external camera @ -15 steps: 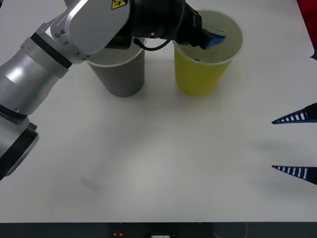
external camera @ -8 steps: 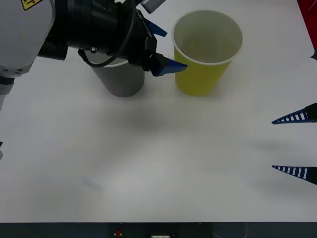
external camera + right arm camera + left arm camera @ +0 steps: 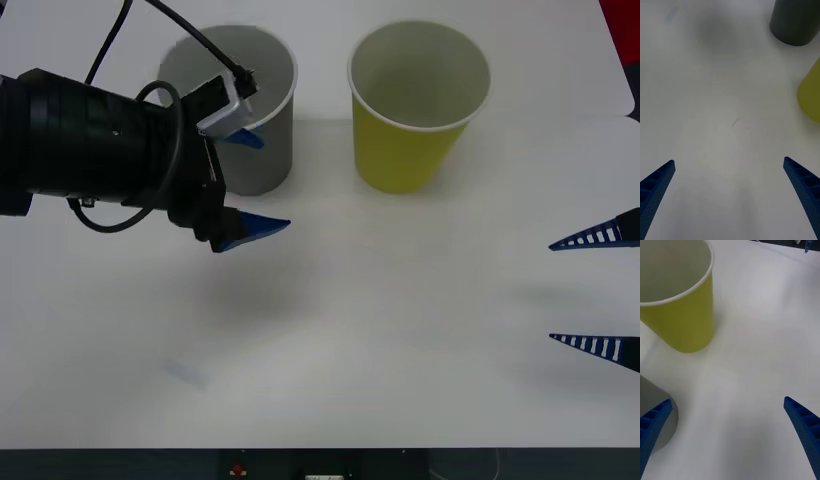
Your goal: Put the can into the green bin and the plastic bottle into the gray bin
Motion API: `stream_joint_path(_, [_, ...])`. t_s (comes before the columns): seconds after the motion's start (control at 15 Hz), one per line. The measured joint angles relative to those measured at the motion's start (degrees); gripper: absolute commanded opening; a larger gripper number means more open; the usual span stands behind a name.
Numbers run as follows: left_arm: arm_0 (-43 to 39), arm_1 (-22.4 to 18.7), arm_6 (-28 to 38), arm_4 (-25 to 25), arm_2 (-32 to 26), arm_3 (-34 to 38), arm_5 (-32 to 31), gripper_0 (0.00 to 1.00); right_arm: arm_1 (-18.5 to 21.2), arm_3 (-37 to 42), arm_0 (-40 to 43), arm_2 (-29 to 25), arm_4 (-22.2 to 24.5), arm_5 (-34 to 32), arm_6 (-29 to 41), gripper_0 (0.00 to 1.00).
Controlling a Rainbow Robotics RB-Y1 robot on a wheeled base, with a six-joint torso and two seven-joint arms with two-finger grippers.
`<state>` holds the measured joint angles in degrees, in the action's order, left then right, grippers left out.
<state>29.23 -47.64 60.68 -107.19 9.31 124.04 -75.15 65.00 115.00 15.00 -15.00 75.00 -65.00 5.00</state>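
The white table [image 3: 400, 330] carries two cup-shaped bins standing upright side by side, apart from each other. The gray bin [image 3: 262, 160] is the landmark: the green bin [image 3: 410, 150] stands to its right. The left hand [image 3: 250, 185], fingers spread and holding nothing, hangs just in front of the gray bin, one fingertip across its wall. The right hand [image 3: 595, 292], also spread and empty, sits well to the right of the gray bin, beyond the green bin, high over bare table.
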Motion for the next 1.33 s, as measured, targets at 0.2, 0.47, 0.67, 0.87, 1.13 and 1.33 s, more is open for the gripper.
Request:
stream_joint_path(0.2, [-7.6,-4.1,-6.2,1.1,-4.0,3.6,0.0,1.00,0.0,0.0,0.0,0.0,0.0,0.0,0.0,1.00])
stream_joint_path(0.47, [-14.4,-9.7,-12.5,2.9,-6.9,5.1,0.1,1.00,0.0,0.0,0.0,0.0,0.0,0.0,0.0,1.00])
stream_joint_path(0.67, [-18.2,-13.2,-18.6,4.3,-8.6,5.0,1.1,1.00,0.0,0.0,0.0,0.0,0.0,0.0,0.0,1.00])
stream_joint_path(0.87, [-20.6,-15.9,-23.4,8.8,-9.1,2.1,3.0,1.00,0.0,0.0,0.0,0.0,0.0,0.0,0.0,1.00])
stream_joint_path(1.13, [-20.8,-19.6,-30.6,20.0,-9.1,-4.5,3.1,1.00,0.0,0.0,0.0,0.0,0.0,0.0,0.0,1.00])
stream_joint_path(1.33, [-20.8,-21.3,-35.6,26.0,-9.2,-8.6,3.8,1.00,0.0,0.0,0.0,0.0,0.0,0.0,0.0,1.00])
